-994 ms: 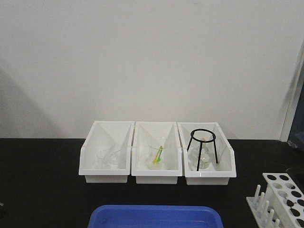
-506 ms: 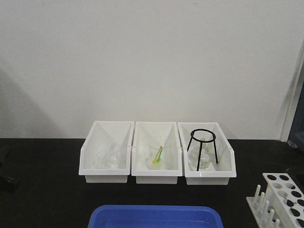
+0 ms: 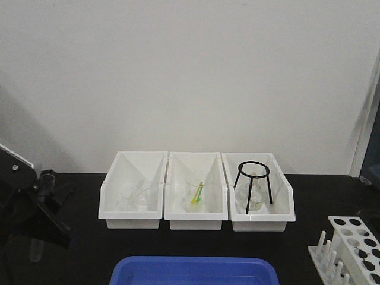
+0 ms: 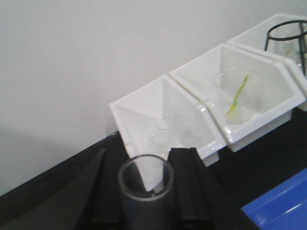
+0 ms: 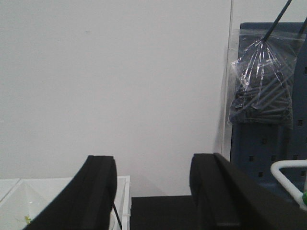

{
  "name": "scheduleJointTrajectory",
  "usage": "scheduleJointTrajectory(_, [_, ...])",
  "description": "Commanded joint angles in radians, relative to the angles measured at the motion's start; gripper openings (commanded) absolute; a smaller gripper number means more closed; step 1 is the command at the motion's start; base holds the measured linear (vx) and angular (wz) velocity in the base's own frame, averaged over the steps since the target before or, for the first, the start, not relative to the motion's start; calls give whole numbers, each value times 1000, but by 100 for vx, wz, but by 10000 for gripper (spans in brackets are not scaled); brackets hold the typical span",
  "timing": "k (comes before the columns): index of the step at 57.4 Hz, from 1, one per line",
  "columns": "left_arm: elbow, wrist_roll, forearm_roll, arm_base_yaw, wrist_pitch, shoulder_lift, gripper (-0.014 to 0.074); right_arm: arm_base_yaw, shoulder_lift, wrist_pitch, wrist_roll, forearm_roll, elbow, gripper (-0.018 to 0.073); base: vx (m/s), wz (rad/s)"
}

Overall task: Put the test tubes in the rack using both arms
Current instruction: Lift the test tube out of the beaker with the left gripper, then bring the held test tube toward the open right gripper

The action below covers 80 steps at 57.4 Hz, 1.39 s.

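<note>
Gripping a slender clear glass test tube (image 4: 145, 203) between its two flat black fingers (image 4: 192, 187), the left tool (image 3: 43, 202) stands at the far left side of the black desk (image 3: 314, 208). The tool is narrow, closed on the middle of the tube. In the wrist view the round open mouth of the tube looks up between the fingers. In the front view the tube is tilted, its rounded bottom more to the left. Whether this bottom touches the desk cannot be told.

The right tool (image 5: 153, 191) is wide, and the white wall (image 3: 190, 71) and a strip of the dark desk show between its thick matte black fingers.

The small white plastic rack (image 3: 356, 237), with round holes on top and a row of upright pegs beside, stands at the front right corner of the desk, partly cut by the frame. It is well apart from the held tube, at the opposite side.

Three white plastic bins with sloped walls stand side by side, touching, at the back near the wall. The left bin (image 3: 113, 190) holds small clear glassware, the middle bin (image 3: 178, 178) a clear beaker with a yellow-green stick, and the right bin (image 3: 285, 196) a black wire tripod over a glass flask. A blue plastic tray (image 3: 193, 270) with rounded corners lies in front of them, with a strip of bare desk between. Bare desk also lies between the left tool and the bins.

The desk is dark and smooth, the wall plain and matte.
</note>
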Motion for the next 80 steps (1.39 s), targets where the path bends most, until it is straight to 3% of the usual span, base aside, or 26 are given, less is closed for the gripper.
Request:
scheduleJointTrajectory(1, [-37,-65,1,-47,-79,-28,-22,-4,4,-69,-6,-5,-36,405,0,0])
scheduleJointTrajectory(12, [-53,-201,1,-119,-68,-28,-22,2,4,-8,-4,-1,-36,405,0,0])
scheduleJointTrajectory(20, [-113,-274,0,-159,-48,-28,-22,97,39,15,-9,-6,-33,405,0,0])
scheduleJointTrajectory(32, [-211,-293,-1,-222,-14,-25,-22,290,188,19,-25,-35,-33,405,0,0])
scheduleJointTrajectory(59, [-233,-293,-1,-349,1,21,-22,713,495,-233,-36,-28,-33,405,0,0])
scheduleJointTrajectory(70, [-233,-293,-2,-386,1,30,-22,816,557,-356,-36,-30,-33,405,0,0])
scheduleJointTrajectory(80, [-233,-292,-1,-408,11,32,-22,834,574,-421,-35,-30,-33,405,0,0])
